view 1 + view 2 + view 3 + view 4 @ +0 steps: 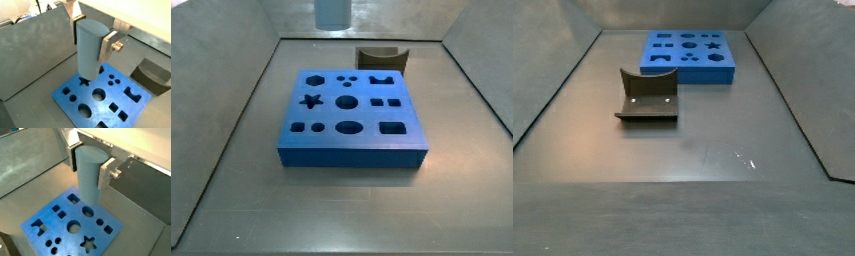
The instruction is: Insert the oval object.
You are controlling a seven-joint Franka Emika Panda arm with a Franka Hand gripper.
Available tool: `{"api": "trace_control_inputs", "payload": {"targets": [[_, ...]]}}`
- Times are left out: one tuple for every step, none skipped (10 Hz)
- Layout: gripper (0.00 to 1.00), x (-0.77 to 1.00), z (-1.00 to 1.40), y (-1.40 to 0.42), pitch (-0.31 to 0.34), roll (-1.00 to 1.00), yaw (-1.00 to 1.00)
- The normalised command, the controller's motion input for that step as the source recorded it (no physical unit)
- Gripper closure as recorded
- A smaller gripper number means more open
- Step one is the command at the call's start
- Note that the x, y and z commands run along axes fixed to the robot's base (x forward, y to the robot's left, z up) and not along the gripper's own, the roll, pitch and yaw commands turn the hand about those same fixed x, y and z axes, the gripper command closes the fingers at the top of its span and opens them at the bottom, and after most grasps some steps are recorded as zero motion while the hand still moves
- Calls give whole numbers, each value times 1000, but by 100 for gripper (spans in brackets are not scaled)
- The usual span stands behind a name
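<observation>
The oval object (pixel 90 50) is a tall pale grey peg, and it stands upright between the fingers in both wrist views (pixel 90 175). My gripper (pixel 92 40) is shut on its upper part (pixel 89 165). The peg hangs above the blue block with shaped holes (pixel 73 100), which lies flat on the floor (pixel 90 230). In a side view only the peg's lower end (pixel 331 12) shows, high above the block's far side (pixel 352 150). The block's oval hole (pixel 348 128) is in its near row. The gripper is out of frame in the side view that shows the block far off (pixel 687 72).
A dark brown curved piece (pixel 647 100) stands on the floor apart from the block, also seen in a side view (pixel 378 57) and a wrist view (pixel 157 75). Grey walls enclose the floor on all sides.
</observation>
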Motion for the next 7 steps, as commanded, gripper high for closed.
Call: {"api": "trace_control_inputs", "payload": {"targets": [[100,571,-1000,-271,44,34,0],[100,426,-1000,-420,-19,1,34],[100,811,-1000,-371,-27,0,0],[100,854,-1000,-323,-36,0,0],[100,877,-1000,-297,-39,0,0],[100,646,-1000,-114,0,134,40],[100,391,-854,0,0,224,0]]}}
